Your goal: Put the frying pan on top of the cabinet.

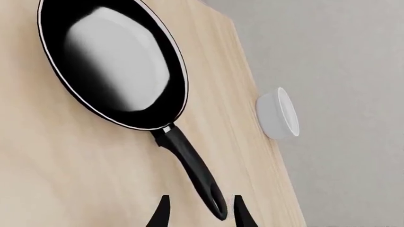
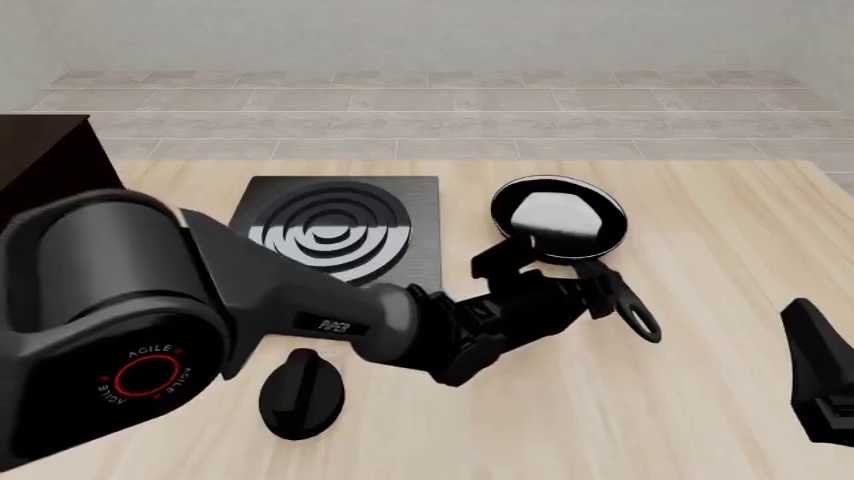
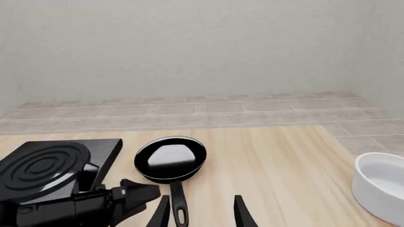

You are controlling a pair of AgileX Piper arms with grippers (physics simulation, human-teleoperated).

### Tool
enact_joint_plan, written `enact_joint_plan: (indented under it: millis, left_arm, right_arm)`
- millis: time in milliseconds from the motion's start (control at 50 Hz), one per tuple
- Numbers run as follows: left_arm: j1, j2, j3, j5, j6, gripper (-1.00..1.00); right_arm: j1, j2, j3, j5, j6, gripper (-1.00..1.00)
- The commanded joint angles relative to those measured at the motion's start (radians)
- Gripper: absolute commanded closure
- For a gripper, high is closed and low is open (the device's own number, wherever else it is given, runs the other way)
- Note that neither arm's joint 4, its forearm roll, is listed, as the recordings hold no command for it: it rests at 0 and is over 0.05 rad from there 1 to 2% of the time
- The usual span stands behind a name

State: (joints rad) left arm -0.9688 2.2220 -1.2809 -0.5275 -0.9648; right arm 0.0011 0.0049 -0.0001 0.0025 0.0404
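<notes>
The frying pan (image 2: 558,218) lies on the wooden table right of the stove plate, its long handle (image 2: 627,305) pointing toward the arms' side. In the left wrist view the pan (image 1: 113,61) has a shiny inside. My left gripper (image 1: 200,215) is open, one finger on each side of the handle's loop end (image 1: 215,203), not closed on it. In the front view the left gripper (image 2: 574,280) hovers over the handle. My right gripper (image 3: 200,215) is open and empty, far right near the front (image 2: 817,370). The dark cabinet (image 2: 40,160) shows at the far left edge.
A flat square black stove plate (image 2: 340,235) with rings lies left of the pan. A round black knob (image 2: 300,395) lies near the front left. A white bowl (image 3: 382,187) sits by the table's right edge, also in the left wrist view (image 1: 277,113).
</notes>
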Motion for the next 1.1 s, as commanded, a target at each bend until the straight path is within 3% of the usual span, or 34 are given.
enact_joint_plan:
  millis: [20, 1100]
  left_arm:
    - [-0.004, 0.026, -0.036, 0.015, -0.002, -1.0]
    - [0.016, 0.155, -0.233, 0.095, -0.01, -1.0]
  right_arm:
    - [-0.001, 0.0, 0.0, 0.0, 0.002, -1.0]
    - [-0.006, 0.046, 0.0, -0.04, 0.023, -1.0]
